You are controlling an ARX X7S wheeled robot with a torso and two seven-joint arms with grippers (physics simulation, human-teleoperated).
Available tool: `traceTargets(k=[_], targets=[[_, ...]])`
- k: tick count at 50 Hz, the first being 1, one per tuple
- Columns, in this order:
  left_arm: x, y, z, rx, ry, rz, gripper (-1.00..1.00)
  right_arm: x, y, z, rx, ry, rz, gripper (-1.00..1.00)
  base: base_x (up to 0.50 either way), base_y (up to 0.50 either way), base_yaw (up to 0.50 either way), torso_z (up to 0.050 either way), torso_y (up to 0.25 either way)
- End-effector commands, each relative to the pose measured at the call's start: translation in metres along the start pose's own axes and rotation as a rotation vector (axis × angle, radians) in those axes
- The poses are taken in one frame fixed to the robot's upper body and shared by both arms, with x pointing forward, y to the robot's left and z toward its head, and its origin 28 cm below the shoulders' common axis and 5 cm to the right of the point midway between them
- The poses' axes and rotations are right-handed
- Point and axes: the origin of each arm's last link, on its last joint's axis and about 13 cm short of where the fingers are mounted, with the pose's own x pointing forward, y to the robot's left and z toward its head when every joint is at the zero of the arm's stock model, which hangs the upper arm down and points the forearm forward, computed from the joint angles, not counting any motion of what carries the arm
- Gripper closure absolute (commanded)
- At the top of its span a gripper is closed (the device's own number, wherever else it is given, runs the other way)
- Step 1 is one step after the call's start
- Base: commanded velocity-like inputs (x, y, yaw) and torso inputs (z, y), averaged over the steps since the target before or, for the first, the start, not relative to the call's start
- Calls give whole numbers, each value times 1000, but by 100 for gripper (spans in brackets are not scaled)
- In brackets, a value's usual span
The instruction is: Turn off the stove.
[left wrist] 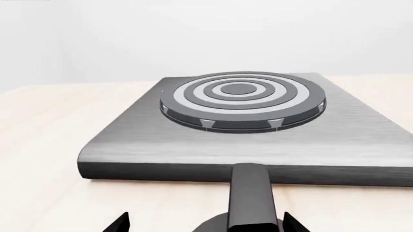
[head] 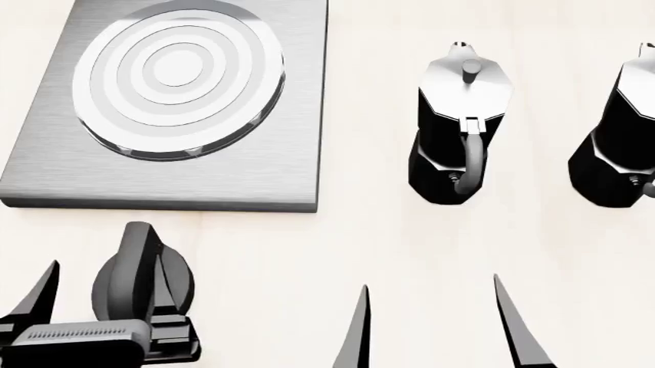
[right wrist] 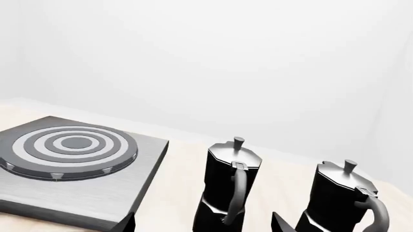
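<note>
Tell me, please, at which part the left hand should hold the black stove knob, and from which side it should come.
Probably the raised ridge across the knob. The ridge points toward the stove, so the left hand should come from the near side, one finger on each flank, and then twist.

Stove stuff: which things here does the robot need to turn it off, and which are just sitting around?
Needed:
- stove, the grey plate with its ring burner
- knob, black, on the table in front of the plate
- left hand, around the knob

Just sitting around:
- near moka pot
- far moka pot
- right hand, open, holding nothing
</note>
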Motion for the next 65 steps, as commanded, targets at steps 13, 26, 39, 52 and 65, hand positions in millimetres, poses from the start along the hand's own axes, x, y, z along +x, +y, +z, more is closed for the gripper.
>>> traceTargets(k=[13, 26, 39, 52, 65], targets=[[-1, 9, -1, -7, 55, 22, -100, 3, -2, -2, -14, -9, -13, -100, 0, 0, 0, 0, 0], [-9, 18, 8, -35, 79, 23, -100, 3, -2, -2, -13, -8, -13, -100, 0, 0, 0, 0, 0], [-10, 26, 6, -41, 130, 41, -100, 3, -1, -2, -14, -7, -11, -100, 0, 0, 0, 0, -1], [-10, 32, 6, -43, 146, 67, -100, 3, -2, -2, -14, -7, -12, -100, 0, 0, 0, 0, 0], [-20, 38, 21, -76, 142, 67, -100, 3, -2, -4, -15, -4, -12, -100, 0, 0, 0, 0, -1]])
